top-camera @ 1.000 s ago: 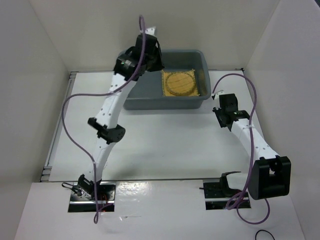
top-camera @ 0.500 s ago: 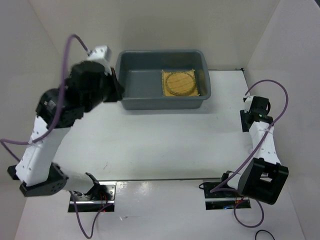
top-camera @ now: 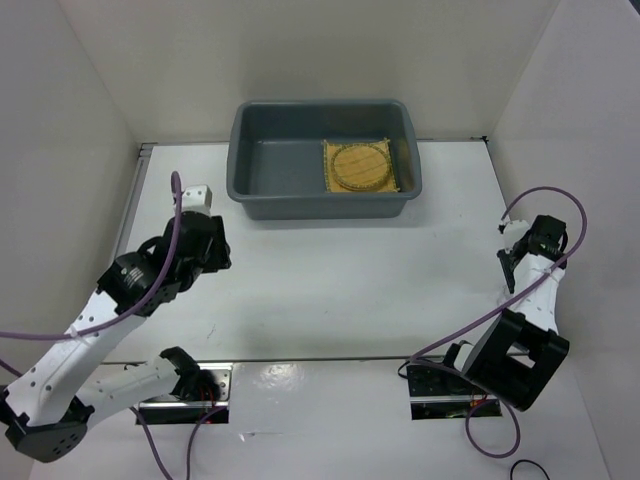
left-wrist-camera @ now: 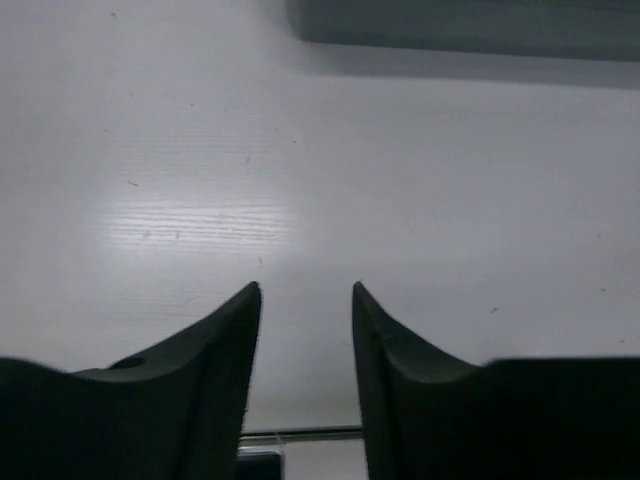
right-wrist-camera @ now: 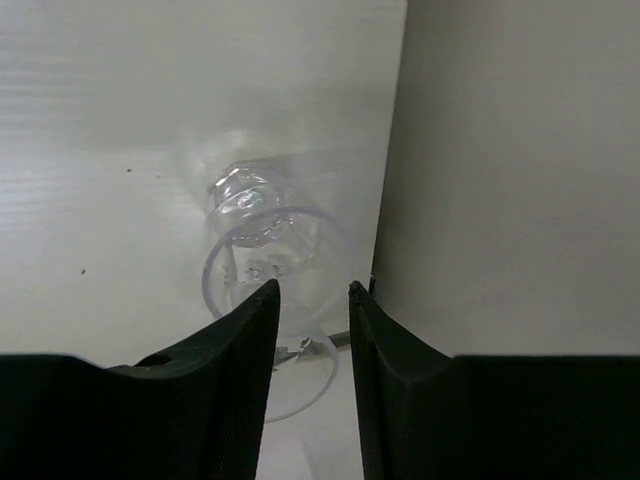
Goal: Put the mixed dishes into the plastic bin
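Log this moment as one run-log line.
grey bin: slatted mat inside, round disc on it | left gripper: open, empty | right gripper: open, empty

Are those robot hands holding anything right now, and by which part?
Nothing is held: the left hand and the right hand both have fingers apart, gripping nothing.

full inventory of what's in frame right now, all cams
plastic bin: 1, dark grey, far middle of the table
square mat: 1, yellow, flat on the bin floor, right half
round disc: 1 visible, orange-brown, lying on the square mat
clear glass-like object: 1, transparent, on the table beside the right wall
table: 1, white
left gripper: 1, black fingers, open and empty, over bare table at the near left, facing the bin
right gripper: 1, black fingers, open and empty, by the right wall, pointing at the clear object
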{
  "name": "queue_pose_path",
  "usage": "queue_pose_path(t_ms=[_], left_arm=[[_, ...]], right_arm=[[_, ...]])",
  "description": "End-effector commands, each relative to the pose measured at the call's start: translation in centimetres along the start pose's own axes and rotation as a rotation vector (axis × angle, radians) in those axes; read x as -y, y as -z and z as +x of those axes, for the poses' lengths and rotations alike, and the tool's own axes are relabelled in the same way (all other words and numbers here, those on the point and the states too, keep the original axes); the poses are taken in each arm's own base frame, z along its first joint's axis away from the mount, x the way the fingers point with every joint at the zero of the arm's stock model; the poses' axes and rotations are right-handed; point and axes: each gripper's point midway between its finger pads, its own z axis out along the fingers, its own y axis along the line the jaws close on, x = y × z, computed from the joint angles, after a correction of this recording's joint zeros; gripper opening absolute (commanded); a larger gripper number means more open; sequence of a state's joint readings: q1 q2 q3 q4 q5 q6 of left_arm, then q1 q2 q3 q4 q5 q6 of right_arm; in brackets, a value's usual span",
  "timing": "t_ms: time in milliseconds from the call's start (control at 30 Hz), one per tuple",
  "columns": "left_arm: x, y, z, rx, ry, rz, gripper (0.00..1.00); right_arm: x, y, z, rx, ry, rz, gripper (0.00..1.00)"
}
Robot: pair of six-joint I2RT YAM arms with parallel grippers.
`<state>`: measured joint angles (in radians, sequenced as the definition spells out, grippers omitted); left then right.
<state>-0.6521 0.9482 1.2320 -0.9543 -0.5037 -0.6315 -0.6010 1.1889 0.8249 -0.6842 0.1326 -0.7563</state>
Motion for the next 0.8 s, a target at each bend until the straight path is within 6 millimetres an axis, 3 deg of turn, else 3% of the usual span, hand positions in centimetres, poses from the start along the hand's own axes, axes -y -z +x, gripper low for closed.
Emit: queue_pose_path(t_ms=[0,100,467,767], left_arm=[[-1.3,0.7,-1.7,0.167,0.083,0.003,0.55],[-2.2,0.0,0.0,0.166,0.08,-0.008,0.73],[-2.0,-1.9,1.2,0.109,0.055,-0.052,1.0],[-2.2,-1.0,0.6,0.154,0.076,-0.025,1.0]], right_arm=[[-1.4,0.2,0.2,0.014,0.083,-0.087,0.39],[-1.9,0.9,0.2,0.038,0.106,-0.105,0.39],[-4.8,-1.3,0.3,-0.008,0.162,-0.219,0.47],[-6.0,-2.9,1.0,-0.061,0.168,-0.272,0.43]])
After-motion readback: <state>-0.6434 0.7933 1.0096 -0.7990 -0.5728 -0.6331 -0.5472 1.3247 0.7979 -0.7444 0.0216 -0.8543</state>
